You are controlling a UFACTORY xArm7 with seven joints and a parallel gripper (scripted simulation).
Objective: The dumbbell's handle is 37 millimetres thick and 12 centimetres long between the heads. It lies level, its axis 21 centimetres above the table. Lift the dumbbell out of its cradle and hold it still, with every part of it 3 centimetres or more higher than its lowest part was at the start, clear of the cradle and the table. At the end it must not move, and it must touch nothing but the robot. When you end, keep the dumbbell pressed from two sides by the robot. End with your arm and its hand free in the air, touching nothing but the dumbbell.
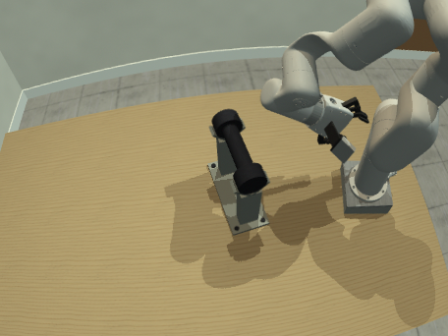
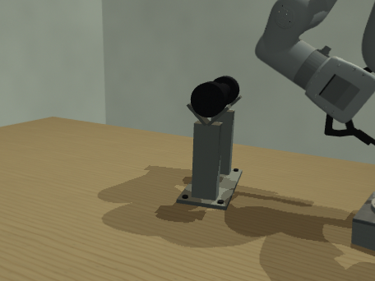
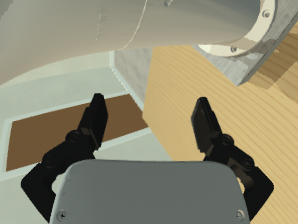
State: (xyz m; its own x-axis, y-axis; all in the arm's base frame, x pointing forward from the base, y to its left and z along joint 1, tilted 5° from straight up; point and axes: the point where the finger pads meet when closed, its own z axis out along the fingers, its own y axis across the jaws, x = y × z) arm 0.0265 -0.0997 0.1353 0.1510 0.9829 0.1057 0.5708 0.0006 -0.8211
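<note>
Resting level in its cradle (image 1: 235,196) mid-table: dumbbell (image 1: 239,150). Gripper (image 3: 152,123) spread wide, holding nothing, up near the table's (image 1: 98,246) right edge.

Black dumbbell (image 1: 239,150), level, resting in grey cradle (image 1: 231,189) V-notches

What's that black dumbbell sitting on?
The dumbbell lies level in a grey cradle: two upright posts with V-shaped tops, bolted to a base plate on the table. The heads, not the handle, rest in the notches.
</note>
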